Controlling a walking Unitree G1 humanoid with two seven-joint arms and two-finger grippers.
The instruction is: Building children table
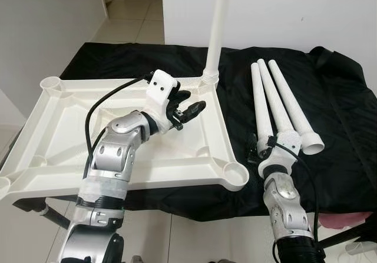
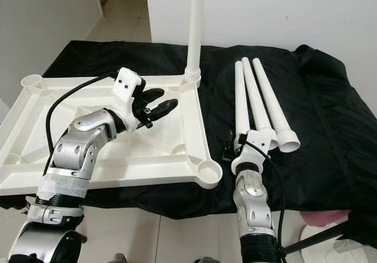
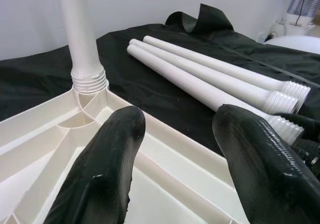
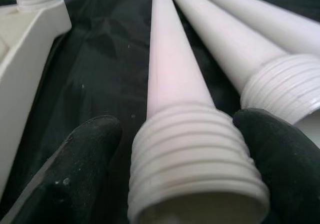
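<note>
The jaws of the left gripper (image 1: 187,111) stand open and empty above the upturned white tabletop (image 1: 53,151), near its far right corner, where one leg (image 1: 217,27) stands upright in its socket. The tabletop's near right corner socket (image 1: 236,175) sits at the table's near edge. On the black cloth (image 1: 341,127), three loose legs (image 1: 277,107) lie side by side, apart from the tabletop's right edge.

In the right eye view, the right gripper (image 2: 235,148) is at the threaded end of the leftmost loose leg (image 2: 240,101). A white wall and tiled floor (image 2: 118,13) lie beyond the table.

The left wrist view shows its fingers (image 3: 105,169) spread wide over the tabletop's ribs.

The right wrist view shows its jaws open around the leg's threaded end (image 4: 195,159), one finger on each side; I cannot tell whether they touch it.
</note>
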